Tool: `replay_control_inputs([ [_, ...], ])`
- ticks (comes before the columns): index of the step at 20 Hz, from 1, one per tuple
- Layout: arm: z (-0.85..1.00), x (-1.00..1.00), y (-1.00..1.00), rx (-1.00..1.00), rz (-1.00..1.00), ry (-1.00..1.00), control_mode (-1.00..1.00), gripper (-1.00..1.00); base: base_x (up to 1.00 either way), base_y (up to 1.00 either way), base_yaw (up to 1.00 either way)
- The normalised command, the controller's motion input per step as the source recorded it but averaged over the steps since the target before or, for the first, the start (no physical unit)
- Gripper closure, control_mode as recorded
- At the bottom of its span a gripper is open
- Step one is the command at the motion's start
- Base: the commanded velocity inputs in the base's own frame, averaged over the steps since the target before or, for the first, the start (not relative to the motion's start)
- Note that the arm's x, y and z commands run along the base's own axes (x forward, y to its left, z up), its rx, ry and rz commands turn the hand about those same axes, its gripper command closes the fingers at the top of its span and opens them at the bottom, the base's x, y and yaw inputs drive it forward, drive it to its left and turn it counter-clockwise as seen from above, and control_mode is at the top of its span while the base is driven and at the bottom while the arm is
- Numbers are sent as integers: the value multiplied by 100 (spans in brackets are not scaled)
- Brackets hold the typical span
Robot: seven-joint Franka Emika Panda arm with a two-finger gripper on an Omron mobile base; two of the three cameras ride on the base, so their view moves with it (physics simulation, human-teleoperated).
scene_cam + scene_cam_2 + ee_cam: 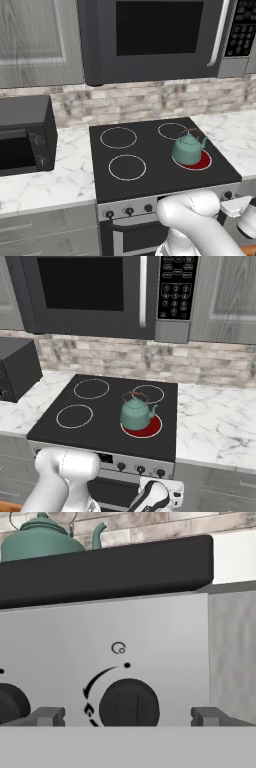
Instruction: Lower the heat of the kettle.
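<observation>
Your gripper [127, 716] stands wide open, low in front of the stove, its two tips either side of the rightmost knob [129, 707] and not yet touching it. That knob sits at the right end of the control panel [165, 637], with a curved dial mark and a small burner symbol above it; another knob [10, 704] lies just to its left. From the symbol, this looks like the control for the near right burner, but you cannot confirm that from here, so the first risk is turning the wrong knob and leaving the heat as it is. The second is closing off-centre: the tips sit roughly level with the knob's middle, and a skewed approach could let them slip off its round face. The third is turning too far or the wrong way, which would shut the burner off or raise it instead. Beyond the panel, on the cooktop [150, 175], the kettle [189, 148] rests on the glowing red near right burner [200, 162], spout to the right. The countertop [45, 180] flanks the stove.
</observation>
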Motion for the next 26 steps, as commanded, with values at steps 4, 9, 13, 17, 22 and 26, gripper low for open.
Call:
replay_control_inputs([
  [4, 0, 1, 0, 2, 0, 0, -100, -100, 0, 0, 0],
  [9, 0, 3, 0, 1, 0, 0, -100, -100, 0, 0, 0],
  [13, 0, 6, 0, 0, 0, 0, -100, 100, 0, 0, 0],
  [17, 0, 3, 0, 0, 0, 0, -100, 100, 0, 0, 0],
  [22, 0, 1, 4, 0, 0, 0, -100, 100, 0, 0, 0],
  [26, 0, 0, 8, 0, 0, 0, -100, 100, 0, 0, 0],
])
